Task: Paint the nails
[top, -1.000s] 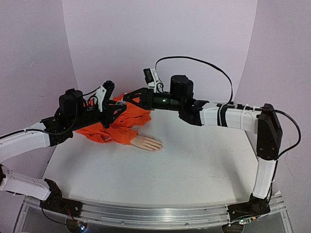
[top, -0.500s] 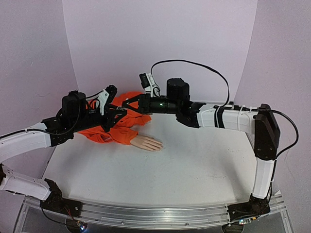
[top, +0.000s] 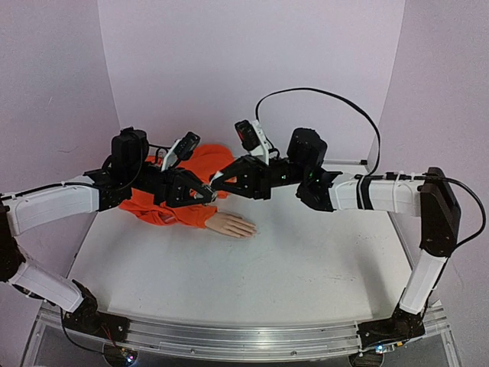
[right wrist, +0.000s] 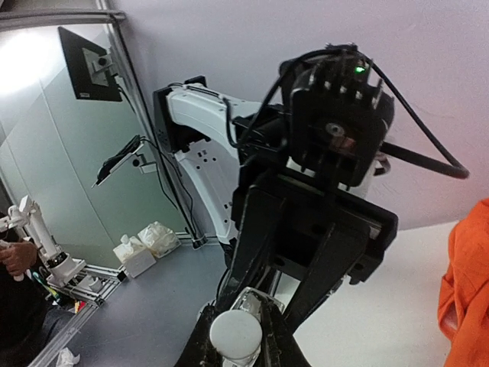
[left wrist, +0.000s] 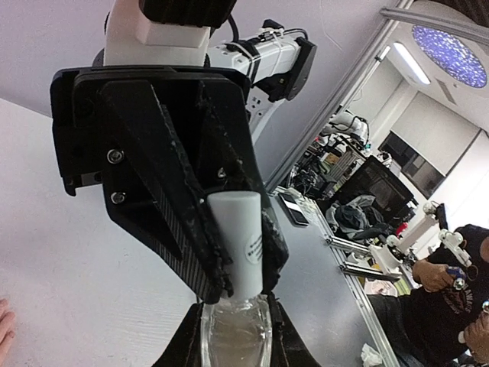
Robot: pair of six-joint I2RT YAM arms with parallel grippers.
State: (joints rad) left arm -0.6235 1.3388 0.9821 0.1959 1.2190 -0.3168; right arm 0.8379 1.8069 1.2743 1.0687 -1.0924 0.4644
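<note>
Left arm: the white-and-black left arm [top: 53, 205] reaches in from the left edge, low over the back of the table.
Sleeve: a rumpled orange sleeve [top: 172, 208] lies at the back left, under that arm's wrist.
Left gripper: the left gripper [top: 201, 196] points right above the sleeve's cuff, its jaws clamped on the clear body of a small bottle [left wrist: 233, 336].
Cap: the bottle's white cap [left wrist: 238, 229] juts toward the other arm, pinched between that arm's black fingers.
Right gripper: the right gripper [top: 218, 182] points left, tip to tip with the left one, its jaws closed on the cap.
Hand: a pale peach mannequin hand [top: 229, 224] lies on the table, sticking out of the cuff, just in front of the two grippers and apart from them.
Nails: the nails [top: 250, 228] are at the fingertips, which point right; they are too small to make out.
Right arm: the right arm [top: 382, 195] stretches in from the right edge, a black cable looping above it.
Surface: a matte white table [top: 306, 260], with a metal rail [top: 244, 340] along its near edge.
Room: a lilac backdrop [top: 252, 69] curves behind the table. The wrist cameras look past it to a glass-walled lab with a mounted screen [right wrist: 88, 65], a round ceiling light [left wrist: 451, 53] and a person in dark clothes [left wrist: 451, 313] at the far side.
</note>
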